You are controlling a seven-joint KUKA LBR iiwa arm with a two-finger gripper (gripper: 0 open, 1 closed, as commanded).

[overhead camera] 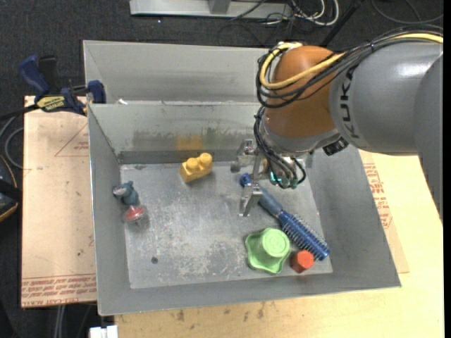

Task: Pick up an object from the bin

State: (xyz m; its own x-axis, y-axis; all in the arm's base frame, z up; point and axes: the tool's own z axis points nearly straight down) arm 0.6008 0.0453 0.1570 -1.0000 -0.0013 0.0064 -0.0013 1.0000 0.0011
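One blue brush point(296, 229) lying aslant on the right side of the bin point(176, 273) floor, bristled head toward the near right corner, handle tip pointing up and left. Gripper point(245, 180) lowered straight down over that handle tip, fingers spread wide apart, one on each side of it; contact not discernible. Grey arm point(402, 97) reaching in from the right, orange wrist cover point(303, 97) above the gripper. Green round lid point(268, 251) and small red piece point(303, 260) touching the brush head. Yellow block point(196, 167) near the back wall. Two small pieces, one grey-blue point(127, 191) and one reddish point(134, 215), close together at the left.
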